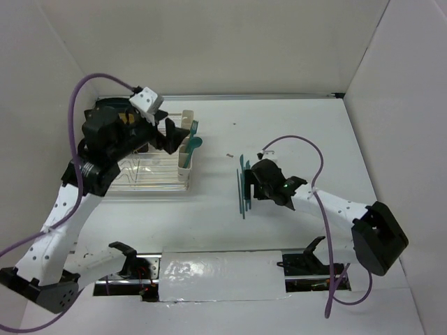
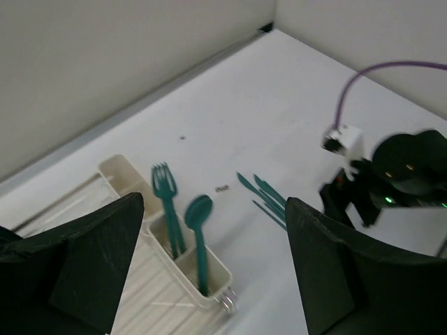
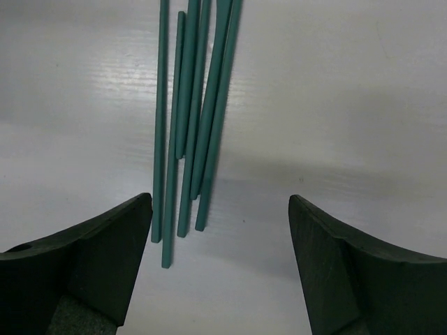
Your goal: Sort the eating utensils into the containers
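Hovering above the containers [image 2: 213, 276] with fork [image 2: 164, 185] and spoon [image 2: 198, 209] inside, my left gripper [image 2: 215, 204] is spread wide; my right gripper [image 3: 220, 201] likewise, over the lying utensils [image 3: 216, 105].

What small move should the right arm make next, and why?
Probably lower the right gripper straight down and close on one handle. Its jaws stand open just above the teal utensil handles, which lie bunched on the table, and none of them is held yet.
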Robot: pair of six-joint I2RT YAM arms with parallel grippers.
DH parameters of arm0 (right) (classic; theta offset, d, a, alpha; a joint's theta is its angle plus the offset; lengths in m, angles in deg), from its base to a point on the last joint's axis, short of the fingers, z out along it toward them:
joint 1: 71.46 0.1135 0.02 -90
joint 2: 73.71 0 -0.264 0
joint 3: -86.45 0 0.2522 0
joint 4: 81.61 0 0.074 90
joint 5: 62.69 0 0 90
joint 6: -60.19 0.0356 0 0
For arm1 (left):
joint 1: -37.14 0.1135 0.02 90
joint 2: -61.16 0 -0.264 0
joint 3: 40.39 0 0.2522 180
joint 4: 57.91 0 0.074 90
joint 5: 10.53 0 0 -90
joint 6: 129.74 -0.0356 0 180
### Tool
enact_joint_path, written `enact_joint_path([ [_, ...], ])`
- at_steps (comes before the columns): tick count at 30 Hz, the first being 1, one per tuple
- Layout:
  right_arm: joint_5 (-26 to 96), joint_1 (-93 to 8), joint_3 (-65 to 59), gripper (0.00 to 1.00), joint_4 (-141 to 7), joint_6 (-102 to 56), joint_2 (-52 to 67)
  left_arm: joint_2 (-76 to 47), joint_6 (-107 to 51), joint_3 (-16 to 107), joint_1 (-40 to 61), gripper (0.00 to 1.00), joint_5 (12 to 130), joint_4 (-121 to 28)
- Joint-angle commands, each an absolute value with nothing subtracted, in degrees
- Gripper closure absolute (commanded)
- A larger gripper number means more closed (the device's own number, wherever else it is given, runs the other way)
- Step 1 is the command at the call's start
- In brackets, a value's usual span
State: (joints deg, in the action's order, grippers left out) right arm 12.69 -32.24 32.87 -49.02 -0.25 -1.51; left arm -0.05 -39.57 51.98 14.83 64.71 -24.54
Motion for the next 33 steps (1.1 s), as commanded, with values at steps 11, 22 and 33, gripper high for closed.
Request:
enact_joint_path([
  [11, 8.05, -33.4, 29.54, 0.51, -60.03, -1.24, 10.21, 14.93, -24.26, 30.94, 14.9, 0.03, 52.58, -26.85],
  [22, 8.59, -33.49, 31.37, 0.6, -61.61, -0.36, 14.17, 11.76, -24.71, 29.63, 14.9, 0.0, 52.66, -23.94],
  [33, 6.48, -34.19, 31.38, 1.0, -59.94, -0.8, 19.98, 9.05, -26.73, 32.94, 14.9, 0.0, 50.64, -20.35],
])
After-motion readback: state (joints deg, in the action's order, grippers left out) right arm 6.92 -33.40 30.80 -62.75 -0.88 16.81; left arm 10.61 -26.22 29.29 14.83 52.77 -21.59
